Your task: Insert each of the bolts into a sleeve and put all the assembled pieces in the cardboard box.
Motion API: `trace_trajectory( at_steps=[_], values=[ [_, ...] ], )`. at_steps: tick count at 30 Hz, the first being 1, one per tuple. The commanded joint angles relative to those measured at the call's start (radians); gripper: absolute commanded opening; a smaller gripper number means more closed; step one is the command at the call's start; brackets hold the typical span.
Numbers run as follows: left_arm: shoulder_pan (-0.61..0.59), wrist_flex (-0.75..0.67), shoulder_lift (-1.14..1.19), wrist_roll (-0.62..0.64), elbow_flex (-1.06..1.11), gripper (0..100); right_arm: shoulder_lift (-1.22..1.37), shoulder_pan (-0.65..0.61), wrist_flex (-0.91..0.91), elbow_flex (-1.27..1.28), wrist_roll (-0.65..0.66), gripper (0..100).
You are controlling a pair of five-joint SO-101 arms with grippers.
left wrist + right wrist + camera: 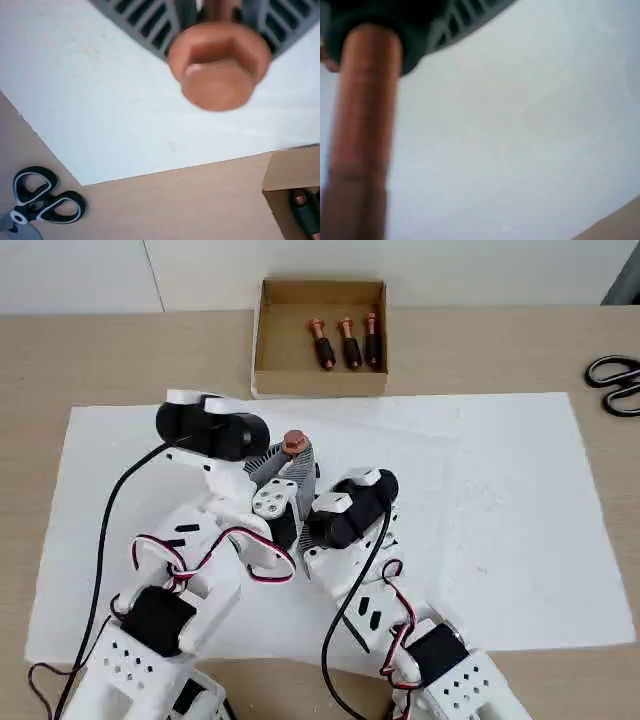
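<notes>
- The left hand (281, 466) pinches the bolt (294, 443) over the white sheet (480, 520) in the middle of the bench (100, 350).
- The right hand (308, 478) pinches the dark sleeve (370, 20), and the bolt sticks in it.
- Three done pieces (346, 342) lie in the cardboard box (262, 340).

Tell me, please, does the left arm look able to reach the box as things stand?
Probably yes: the box lies just past the left pincer, nothing standing between them, though that pincer is shut on a bolt.
</notes>
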Motion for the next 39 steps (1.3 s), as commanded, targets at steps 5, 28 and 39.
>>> trace_trajectory(
  at_steps=[5,28,39],
  values=[
    [0.006,0.049,-0.008,-0.015,-0.002,1,-0.021,-0.005,-0.027,-0.006,-0.009,0.6],
    [0.014,0.152,-0.002,-0.127,0.053,1,-0.021,-0.004,-0.028,-0.006,-0.009,0.6],
    [0.035,0.132,-0.002,-0.137,0.087,1,-0.021,-0.004,-0.028,-0.006,-0.009,0.6]
  ],
)
